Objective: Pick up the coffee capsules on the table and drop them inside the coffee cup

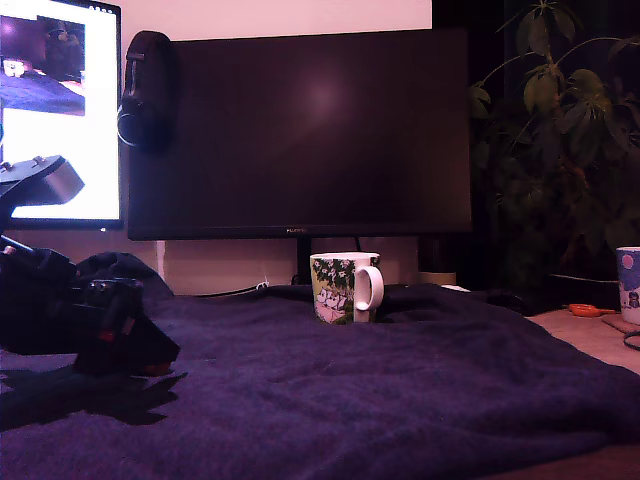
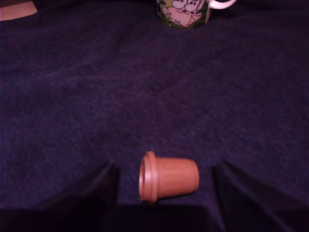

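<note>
Small terracotta pot seen lying on its side on blanket-covered bench [image 2: 145,96], framed between spread fingers of hand [image 2: 164,193], nothing gripped. Mug [image 2: 186,12] well apart. Pot judged light, stiff, roll-prone; tapered body best pinched.

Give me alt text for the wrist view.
A small terracotta pot lies on its side on the dark blanket, between the open jaws, neither touching it. Farther off, the mug stands upright, only its lower part in frame.
</note>
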Motion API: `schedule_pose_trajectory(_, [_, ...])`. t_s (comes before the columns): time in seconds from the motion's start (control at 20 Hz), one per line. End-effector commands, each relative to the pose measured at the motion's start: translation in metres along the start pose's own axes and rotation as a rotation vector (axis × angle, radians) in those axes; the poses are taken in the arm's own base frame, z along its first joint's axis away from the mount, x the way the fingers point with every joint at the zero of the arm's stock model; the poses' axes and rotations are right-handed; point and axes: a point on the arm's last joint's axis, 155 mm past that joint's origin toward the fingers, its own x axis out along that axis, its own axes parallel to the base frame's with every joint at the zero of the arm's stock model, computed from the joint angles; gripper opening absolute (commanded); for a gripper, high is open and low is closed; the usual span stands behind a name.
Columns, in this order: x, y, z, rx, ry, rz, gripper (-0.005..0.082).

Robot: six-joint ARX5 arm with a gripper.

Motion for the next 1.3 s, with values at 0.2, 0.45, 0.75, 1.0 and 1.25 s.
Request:
schedule_pose_trajectory(0.2, [0.001, -0.001, -0.004, 0.004, 0.013, -0.004, 0.0365])
schedule_pose_trajectory(0.45, [0.001, -0.001, -0.004, 0.004, 0.013, -0.004, 0.03])
schedule_pose_trajectory(0.75, [0.001, -0.001, 0.0, 0.007, -0.004, -0.005, 0.0223])
schedule_pose_trajectory(1.0, [0.0, -0.005, 0.014, 0.015, -0.054, -0.023, 0.018])
schedule_pose_trajectory(1.25, [-0.007, -0.008, 0.04, 0.029, -0.135, -0.039, 0.018])
